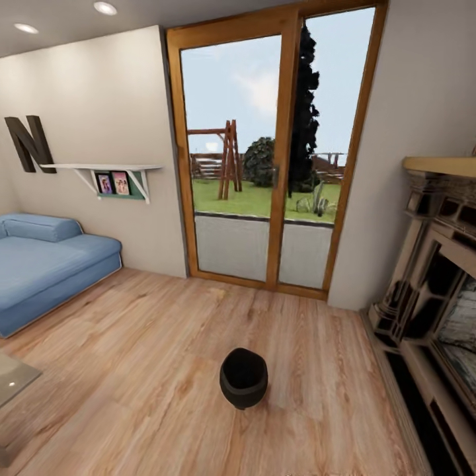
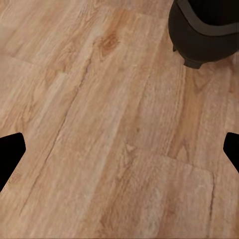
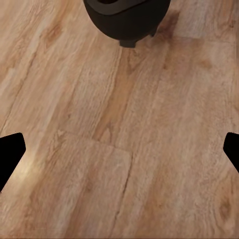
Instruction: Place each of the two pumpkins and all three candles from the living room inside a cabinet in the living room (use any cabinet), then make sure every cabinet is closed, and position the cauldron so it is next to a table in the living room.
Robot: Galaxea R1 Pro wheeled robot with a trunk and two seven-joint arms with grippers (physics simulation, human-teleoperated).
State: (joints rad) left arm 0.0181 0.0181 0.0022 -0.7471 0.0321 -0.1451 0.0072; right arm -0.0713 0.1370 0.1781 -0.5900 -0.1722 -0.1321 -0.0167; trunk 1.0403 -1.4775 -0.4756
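Head view has the black cauldron [image 1: 244, 377] standing upright on the bare wood floor [image 1: 152, 344], well out in the open, with nothing touching it. Beyond it rises a glass door in an orange wood frame [image 1: 281, 152]. A blue sofa [image 1: 46, 264] sits along the far left wall under a white shelf [image 1: 106, 168] with small pictures and a dark letter N [image 1: 28, 143]. A stone fireplace [image 1: 436, 291] lines the right edge. A corner of the grey glass table [image 1: 13, 380] pokes in at the left edge, well apart from the cauldron, with open floor between them.

Both wrist views look down on floorboards, the left gripper [image 2: 119, 152] and right gripper [image 3: 119, 152] each with fingertips spread wide, holding nothing. Each catches the cauldron's lower body and a stubby foot, a detail the head view barely gives.
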